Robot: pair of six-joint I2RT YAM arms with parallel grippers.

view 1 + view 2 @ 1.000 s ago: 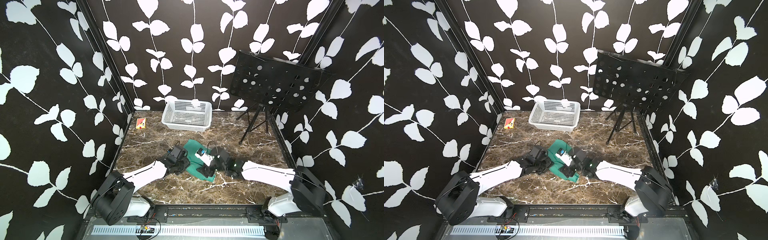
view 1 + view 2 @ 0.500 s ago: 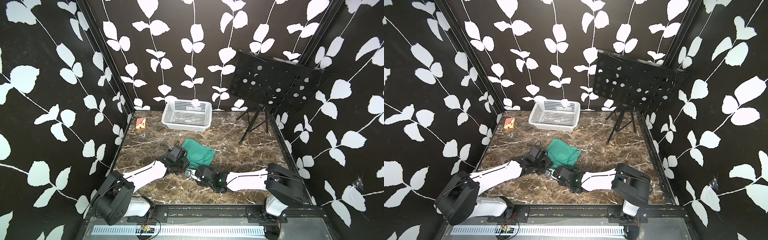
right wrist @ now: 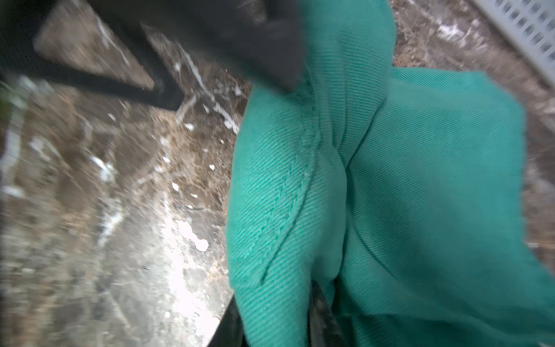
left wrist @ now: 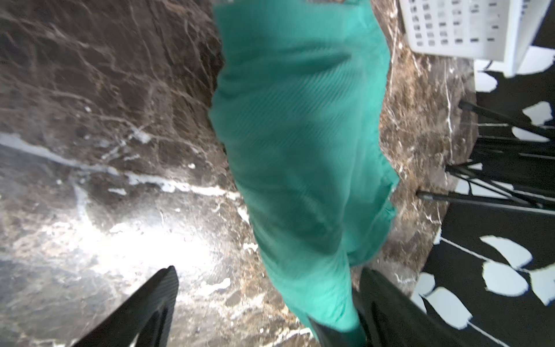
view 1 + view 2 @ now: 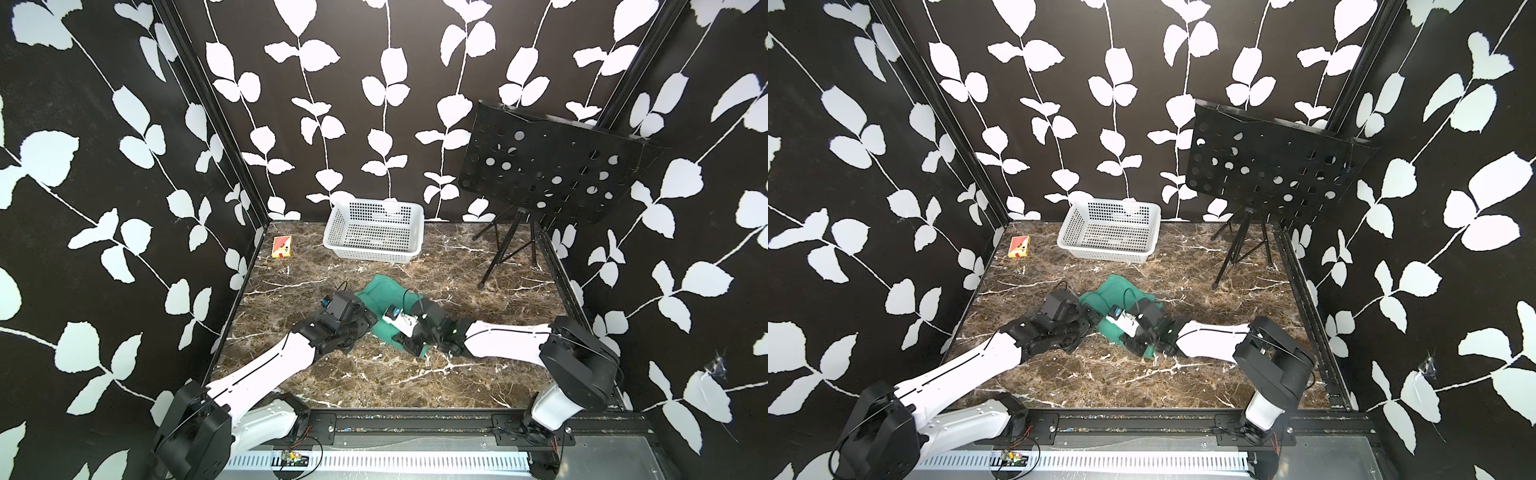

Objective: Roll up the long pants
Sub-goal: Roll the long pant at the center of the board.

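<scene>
The long pants [image 5: 379, 291] lie bunched in a green heap in the middle of the marble worktop [image 5: 374, 386]. They are on the near side of the white basket [image 5: 365, 254] and apart from it, and both arms reach in from the near edge and meet at the heap.

The left claw [image 4: 268, 272] is released. In the left wrist view its two black fingers [image 4: 156, 297] are spread wide, one over bare marble and one right against the edge of the cloth. A long strip of the pants lies loose between them, with the basket off to one side.

The right claw [image 3: 274, 318] is clenched on the pants. In the right wrist view a thick fold with a stitched seam comes out from between its two dark fingers, and the rest of the cloth spreads to one side.

In both top views the wrists and their cameras cover the near half of the heap, so the fingers of neither claw can be made out from above. Only the far part of the cloth and a small corner by the right wrist show. Legs and waistband cannot be told apart.

The left wrist view is soft with blur. In the right wrist view a smeared black shape crosses one corner and touches the cloth, but I cannot tell what it is.
</scene>
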